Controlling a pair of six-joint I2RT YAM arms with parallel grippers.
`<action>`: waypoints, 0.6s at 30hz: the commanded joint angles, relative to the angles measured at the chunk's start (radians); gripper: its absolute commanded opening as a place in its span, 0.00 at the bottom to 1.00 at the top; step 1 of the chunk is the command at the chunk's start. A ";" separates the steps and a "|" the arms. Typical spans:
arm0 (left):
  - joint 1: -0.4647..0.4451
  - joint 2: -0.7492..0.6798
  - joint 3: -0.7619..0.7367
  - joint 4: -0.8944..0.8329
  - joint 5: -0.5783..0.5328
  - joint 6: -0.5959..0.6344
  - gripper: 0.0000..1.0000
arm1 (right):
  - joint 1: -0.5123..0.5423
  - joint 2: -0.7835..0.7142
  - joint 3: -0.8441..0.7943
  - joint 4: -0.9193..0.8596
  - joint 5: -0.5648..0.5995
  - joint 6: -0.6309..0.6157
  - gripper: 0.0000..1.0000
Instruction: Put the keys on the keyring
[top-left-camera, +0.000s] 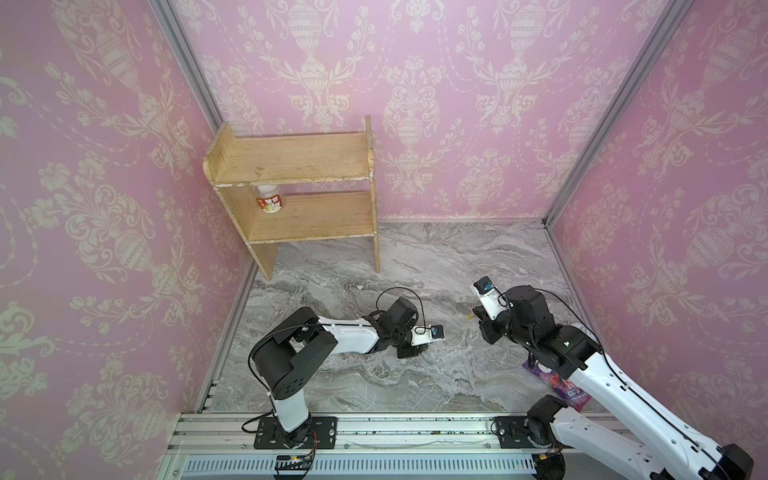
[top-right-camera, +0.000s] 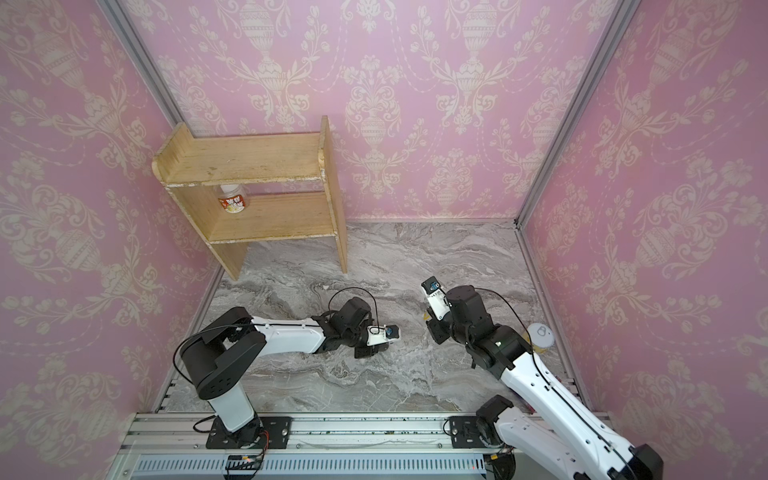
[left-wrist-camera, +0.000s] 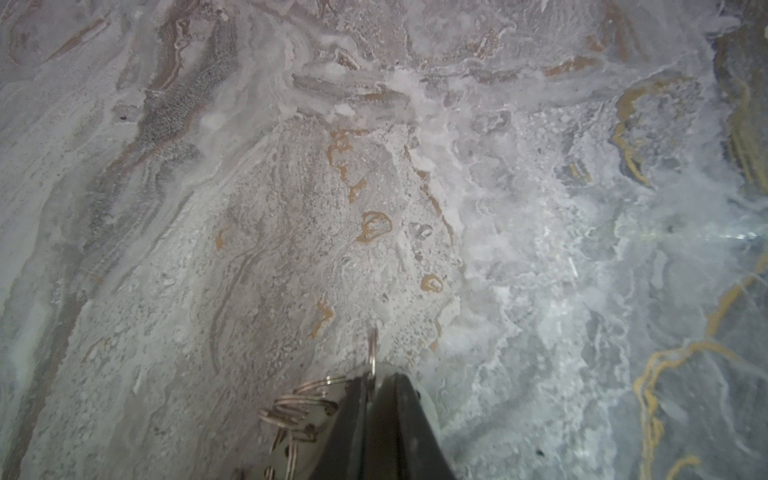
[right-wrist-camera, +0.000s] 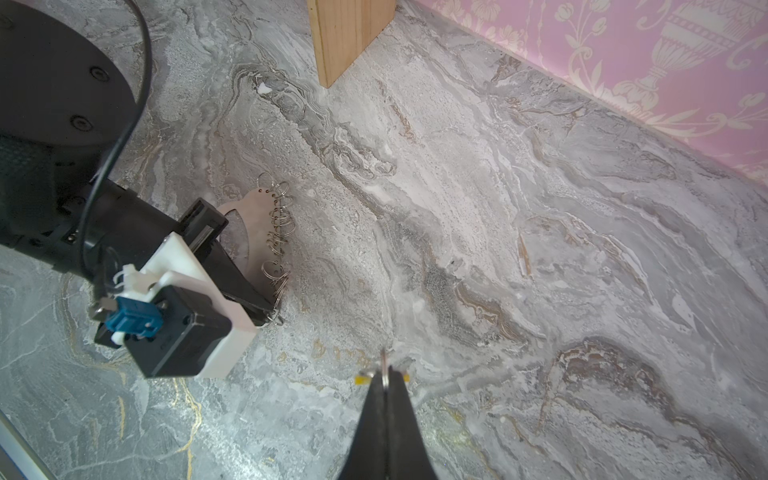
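The keyring (right-wrist-camera: 249, 216) is a flat grey plate with an oval cut-out, lying on the marble floor with silver rings (right-wrist-camera: 280, 232) along one edge. My left gripper (left-wrist-camera: 374, 376) is closing on one of those rings (left-wrist-camera: 372, 349), at the end of the row; more rings (left-wrist-camera: 299, 407) fan out beside its fingers. In both top views the left gripper (top-left-camera: 409, 353) (top-right-camera: 365, 351) hides the plate. My right gripper (right-wrist-camera: 385, 374) is shut on the keys: the silver key (right-wrist-camera: 385, 359) sticks out edge-on and the yellow tag (right-wrist-camera: 360, 379) shows on either side. It hovers to the right of the left gripper (right-wrist-camera: 270, 316).
A wooden shelf (top-left-camera: 299, 195) stands at the back left with a jar (top-left-camera: 270, 199) on its lower board; one leg (right-wrist-camera: 349, 37) is near the keyring. A purple packet (top-left-camera: 557, 382) lies under the right arm. A white-lidded cup (top-right-camera: 540, 334) stands by the right wall.
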 joint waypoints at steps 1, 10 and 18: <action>0.003 -0.018 0.000 -0.016 -0.020 -0.029 0.15 | -0.007 -0.025 0.012 0.011 -0.009 0.015 0.00; 0.003 0.004 0.013 -0.016 -0.020 -0.039 0.13 | -0.006 -0.032 0.014 0.008 -0.010 0.017 0.00; 0.003 0.006 0.034 0.000 -0.014 -0.067 0.04 | -0.007 -0.028 0.002 0.020 -0.019 0.032 0.00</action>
